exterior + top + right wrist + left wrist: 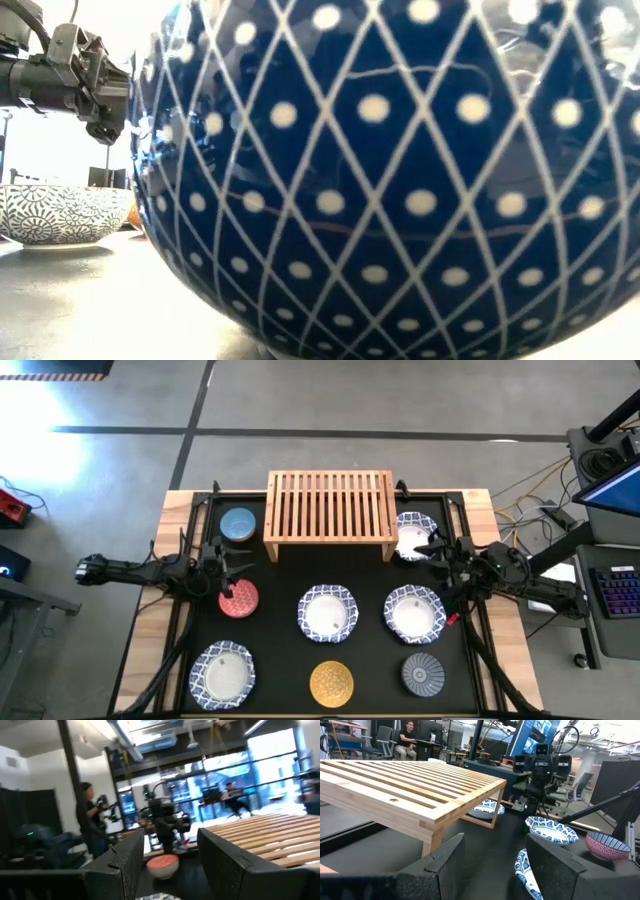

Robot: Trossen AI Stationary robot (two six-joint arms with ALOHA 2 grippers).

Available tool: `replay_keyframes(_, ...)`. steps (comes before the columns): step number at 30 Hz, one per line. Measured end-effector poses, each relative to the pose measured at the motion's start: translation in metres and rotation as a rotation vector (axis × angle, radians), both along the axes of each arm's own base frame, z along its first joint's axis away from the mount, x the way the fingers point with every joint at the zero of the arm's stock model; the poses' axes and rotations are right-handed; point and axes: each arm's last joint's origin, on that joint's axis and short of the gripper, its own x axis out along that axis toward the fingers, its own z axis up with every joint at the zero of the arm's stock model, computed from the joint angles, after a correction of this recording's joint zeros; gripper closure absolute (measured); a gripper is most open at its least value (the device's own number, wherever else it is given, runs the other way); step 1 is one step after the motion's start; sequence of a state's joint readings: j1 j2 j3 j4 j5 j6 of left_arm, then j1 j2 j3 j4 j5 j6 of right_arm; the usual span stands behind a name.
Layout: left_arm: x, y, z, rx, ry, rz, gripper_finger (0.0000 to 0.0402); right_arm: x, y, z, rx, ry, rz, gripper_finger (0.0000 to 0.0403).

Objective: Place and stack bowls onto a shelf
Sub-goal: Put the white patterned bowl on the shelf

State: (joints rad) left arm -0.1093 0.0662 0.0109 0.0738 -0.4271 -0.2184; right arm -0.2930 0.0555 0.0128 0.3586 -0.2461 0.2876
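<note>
- We are seeing the shelf (pixel 330 512) standing bare at the far middle of the black mat (pixel 280 660), with no bowl on its slats.
- Eight bowls are sitting on the mat around and in front of it.
- The blue bowl (pixel 238 525) is resting just left of the shelf, and a white bowl (pixel 414 532) is sitting at the shelf's right end.
- The red bowl (pixel 238 599) is lying on the left, nearer than the blue one.
- Two white bowls are sitting side by side in the middle row: one at centre (pixel 327 612), one to its right (pixel 414 611).
- In the near row, a white bowl (pixel 222 673) is sitting left, the yellow bowl (pixel 332 682) centre, the grey bowl (pixel 422 674) right.
- The yellow bowl (pixel 400 180) is filling most of the low view, with the red bowl (pixel 62 214) showing beyond it.
- The left gripper (pixel 232 571) is hovering between the blue and red bowls, its jaws spread and gripping nothing.
- The right gripper (pixel 441 556) is hovering between the far-right white bowl and the one nearer; its jaws are likewise spread and empty.
- We are also noticing a person (pixel 92 822) standing in the room beyond the table.
</note>
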Motion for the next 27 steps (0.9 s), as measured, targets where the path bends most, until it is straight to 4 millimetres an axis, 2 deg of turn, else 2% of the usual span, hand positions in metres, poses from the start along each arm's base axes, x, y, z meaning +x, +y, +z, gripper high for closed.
replay_keyframes(3, 0.0, 0.0, 0.0, 0.0, -0.001, 0.0, 0.0208, 0.0, -0.001, 0.0, 0.035, -0.002, -0.038, 0.0229)
replay_keyframes(8, 0.0, 0.0, 0.0, 0.0, 0.0, 0.0, 0.0208, 0.0, -0.001, -0.001, 0.182, -0.001, 0.017, 0.0229)
replay_keyframes(17, 0.0, 0.0, 0.0, 0.0, 0.0, 0.0, 0.0208, 0.001, -0.005, 0.0, 0.265, -0.022, -0.071, 0.0229)
replay_keyframes(22, 0.0, 0.0, 0.0, 0.0, 0.0, 0.0, 0.0208, 0.0, -0.005, 0.021, 0.275, 0.013, -0.105, 0.0229)
replay_keyframes(27, 0.0, 0.0, 0.0, 0.0, -0.001, 0.0, 0.0208, -0.002, -0.009, 0.041, 0.296, 0.25, -0.29, 0.0229)
